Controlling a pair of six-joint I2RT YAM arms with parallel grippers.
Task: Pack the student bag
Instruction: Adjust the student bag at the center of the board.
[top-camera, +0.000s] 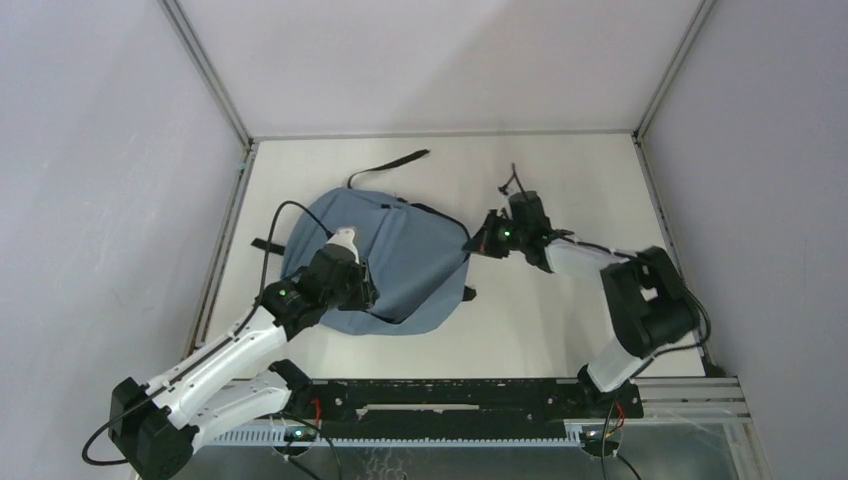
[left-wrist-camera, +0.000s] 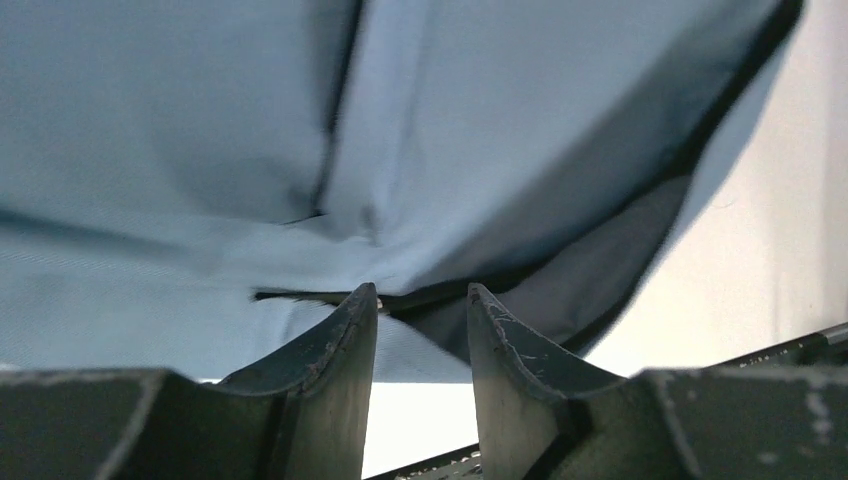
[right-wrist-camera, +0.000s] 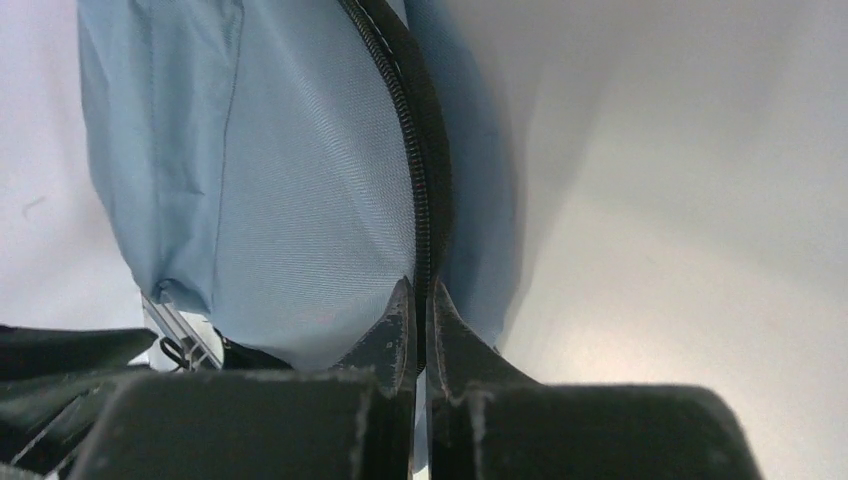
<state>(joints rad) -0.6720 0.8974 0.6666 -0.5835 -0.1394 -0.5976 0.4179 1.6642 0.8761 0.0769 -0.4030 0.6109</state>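
- Left gripper (left-wrist-camera: 420, 293) is hovering low over the near-left part of the student bag (top-camera: 410, 255). Its fingers (left-wrist-camera: 340, 340) are standing partly open, tips right at a fold of blue fabric, with nothing clamped between them.
- The bag is lying flat, left of centre on the worktop (top-camera: 560, 330). It's sitting nearer the left edge than the right, well apart from the near edge.
- A dark gap is showing along the bag's seam in the left wrist view; can't tell what's inside.
- Right gripper (right-wrist-camera: 421, 290) is sitting at the bag's right side, fingers (right-wrist-camera: 395, 330) pinched nearly closed on the black zipper trim (right-wrist-camera: 420, 180).
- A black strap (top-camera: 395, 163) is trailing toward the far edge, stopping short of it.
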